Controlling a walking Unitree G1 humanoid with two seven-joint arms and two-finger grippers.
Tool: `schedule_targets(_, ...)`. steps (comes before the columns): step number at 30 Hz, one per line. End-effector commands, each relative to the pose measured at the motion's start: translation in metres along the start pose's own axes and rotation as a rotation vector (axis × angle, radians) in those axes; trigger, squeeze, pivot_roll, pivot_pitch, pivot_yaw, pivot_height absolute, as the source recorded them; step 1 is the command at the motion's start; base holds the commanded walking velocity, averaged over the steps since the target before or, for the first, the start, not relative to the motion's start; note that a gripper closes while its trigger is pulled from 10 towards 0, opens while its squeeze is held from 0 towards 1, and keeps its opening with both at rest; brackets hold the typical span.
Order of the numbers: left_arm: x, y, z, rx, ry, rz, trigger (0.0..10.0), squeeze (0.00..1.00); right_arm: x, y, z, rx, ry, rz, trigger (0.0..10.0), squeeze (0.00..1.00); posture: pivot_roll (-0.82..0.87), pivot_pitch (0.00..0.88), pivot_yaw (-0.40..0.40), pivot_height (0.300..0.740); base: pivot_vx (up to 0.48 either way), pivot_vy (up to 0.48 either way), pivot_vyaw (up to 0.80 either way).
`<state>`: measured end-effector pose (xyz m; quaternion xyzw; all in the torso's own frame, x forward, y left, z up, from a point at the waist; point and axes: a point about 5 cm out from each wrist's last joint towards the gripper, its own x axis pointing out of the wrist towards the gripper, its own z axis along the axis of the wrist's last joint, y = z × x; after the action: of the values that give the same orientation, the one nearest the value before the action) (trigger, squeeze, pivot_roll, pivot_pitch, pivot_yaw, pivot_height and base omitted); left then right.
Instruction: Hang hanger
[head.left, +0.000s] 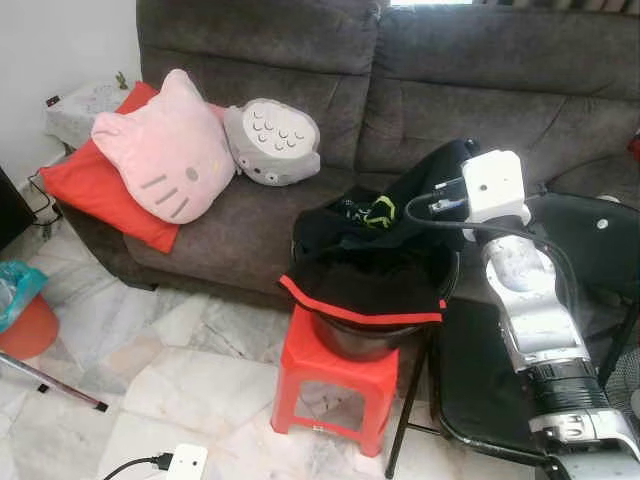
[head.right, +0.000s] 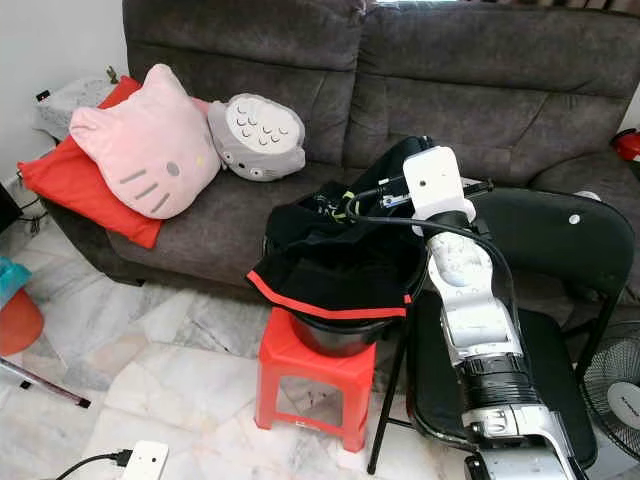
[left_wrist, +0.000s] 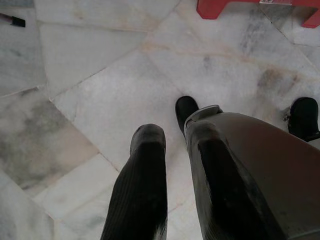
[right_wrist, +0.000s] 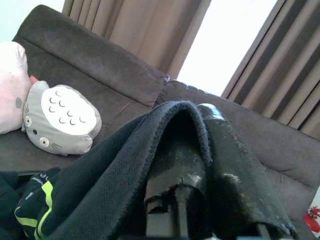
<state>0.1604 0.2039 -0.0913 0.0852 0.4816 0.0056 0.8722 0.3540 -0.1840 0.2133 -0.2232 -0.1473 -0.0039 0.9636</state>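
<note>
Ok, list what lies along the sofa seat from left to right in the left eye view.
Red flat cushion → pink cat-face plush cushion → grey round plush toy with white belly → black garment with a yellow-green stripe → right end effector's white wrist block.

Silver right arm (head.right: 470, 300) with a white wrist block, looped black cables and a black ribbed band.
</note>
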Motion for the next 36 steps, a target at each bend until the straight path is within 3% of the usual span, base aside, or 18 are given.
schedule_targets(1,-0.0009,0.0004,-0.0053,0.006,0.018,-0.004,10.0,0.00,0.0018,-0.0009,0.0048,0.004,-0.012,-0.008,10.0,0.00,-0.04,0.000,-0.013,0.740,-0.247,0.000,0.00)
schedule_targets(36,-0.0009,0.0007,-0.0051,0.004,0.017,-0.003,10.0,0.00,0.0012,0.0077,0.0066,-0.031,-0.025,0.019,10.0,0.00,-0.04,0.000,-0.015,0.740,-0.288,0.000,0.00)
